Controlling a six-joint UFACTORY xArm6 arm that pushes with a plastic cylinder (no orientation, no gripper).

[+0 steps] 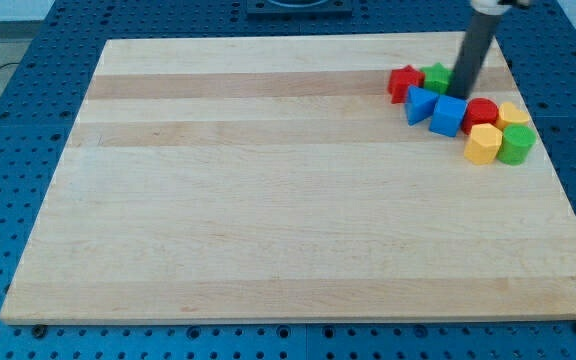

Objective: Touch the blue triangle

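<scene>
The small blue triangular block [419,104] sits in the cluster near the view's top right of the pale wooden board [268,200], touching the blue cube-like block [447,116] on its right and the red star-shaped block [403,83] above-left. I judge it light, rigid and quick to slide on smooth wood, so a soft contact on its upper right edge suits; there is nothing to grasp with. My arm ends in 1 plain dark rod [473,50], with no jaws to open or close, leaning slightly from the view's top. My tip [458,96] rests beside the green block [436,76], just right of the triangle, apparently not touching it.
</scene>
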